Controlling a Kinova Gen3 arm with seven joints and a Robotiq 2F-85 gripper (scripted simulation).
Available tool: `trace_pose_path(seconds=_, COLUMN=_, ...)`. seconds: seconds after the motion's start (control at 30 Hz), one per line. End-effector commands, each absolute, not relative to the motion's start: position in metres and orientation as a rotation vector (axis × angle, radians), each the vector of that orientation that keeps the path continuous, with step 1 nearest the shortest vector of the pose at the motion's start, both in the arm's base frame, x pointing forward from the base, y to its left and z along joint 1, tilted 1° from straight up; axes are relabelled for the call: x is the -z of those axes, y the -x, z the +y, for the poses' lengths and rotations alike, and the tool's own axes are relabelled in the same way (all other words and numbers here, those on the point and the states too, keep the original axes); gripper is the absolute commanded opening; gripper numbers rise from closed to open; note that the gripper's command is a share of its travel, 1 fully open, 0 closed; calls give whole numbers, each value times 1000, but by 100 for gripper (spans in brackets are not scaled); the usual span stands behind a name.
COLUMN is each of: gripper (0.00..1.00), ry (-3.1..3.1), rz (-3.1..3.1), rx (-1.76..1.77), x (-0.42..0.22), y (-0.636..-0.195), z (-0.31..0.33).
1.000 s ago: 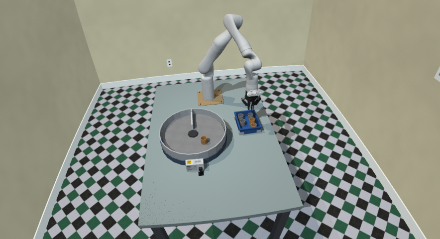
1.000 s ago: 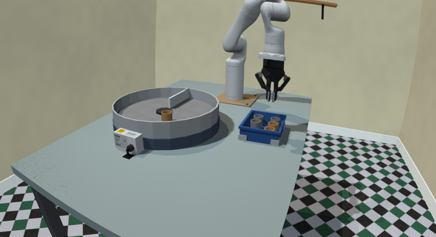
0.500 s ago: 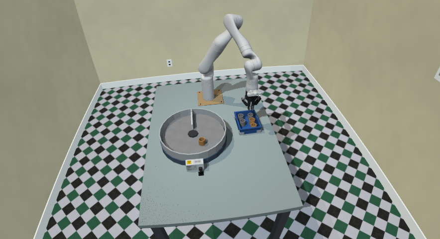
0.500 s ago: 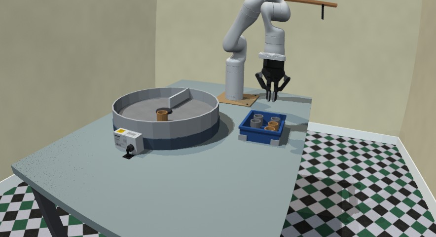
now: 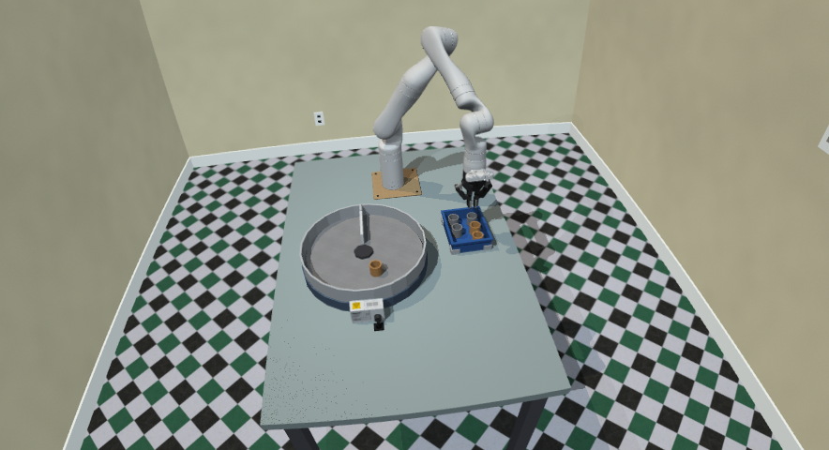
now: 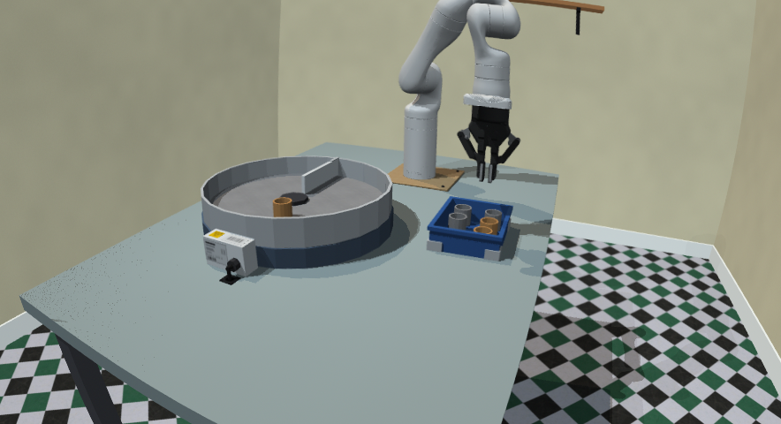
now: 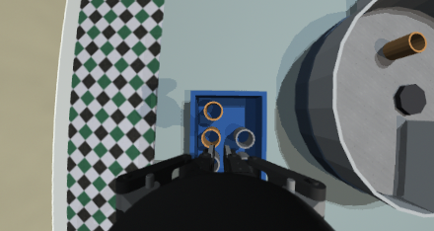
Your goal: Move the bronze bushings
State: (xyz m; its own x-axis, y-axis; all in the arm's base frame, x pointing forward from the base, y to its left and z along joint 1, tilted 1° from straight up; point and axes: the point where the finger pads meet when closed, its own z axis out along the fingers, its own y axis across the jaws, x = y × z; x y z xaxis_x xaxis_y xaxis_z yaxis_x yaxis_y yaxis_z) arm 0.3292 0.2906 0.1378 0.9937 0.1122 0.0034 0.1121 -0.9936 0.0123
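Observation:
A bronze bushing [image 5: 375, 270] [image 6: 282, 208] [image 7: 400, 48] stands upright on the turntable's grey disc [image 5: 336, 244] [image 6: 246, 196] [image 7: 362, 85], beside the dark hub [image 5: 363, 251] [image 6: 296, 198] [image 7: 410, 100]. The blue crate [image 5: 471, 247] [image 6: 461, 246] [image 7: 264, 116] holds two bronze bushings, one nearer the front [image 5: 477, 237] [image 6: 482, 233] [image 7: 213, 119] and one behind it [image 5: 475, 229] [image 6: 489, 228] [image 7: 202, 138]. Three steel bushings are also in it, including one at the left front [image 5: 457, 232] [image 6: 458, 224] [image 7: 253, 139]. My gripper [image 5: 473, 204] [image 6: 485, 180] [image 7: 219, 152] is nearly closed and empty, above the crate's back edge.
A high wall [image 5: 308, 273] [image 6: 328, 232] rings the turntable, and a fixed upright divider [image 5: 362, 223] [image 6: 321, 175] crosses the disc behind the hub. A white box [image 5: 366, 310] [image 6: 229, 252] stands at the turntable's front. The crate lies near the table's right edge.

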Motion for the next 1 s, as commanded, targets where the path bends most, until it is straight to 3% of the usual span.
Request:
trace_pose_path(seconds=0.0, gripper=12, ry=-3127, rz=160, rx=3, x=-138, y=-327, z=293)
trace_pose_path(seconds=0.47, gripper=12, ry=-3125, rz=158, rx=8, x=-132, y=-326, z=292)
trace_pose_path(seconds=0.97, gripper=12, ry=-3125, rz=157, rx=7, x=-77, y=-326, z=291)
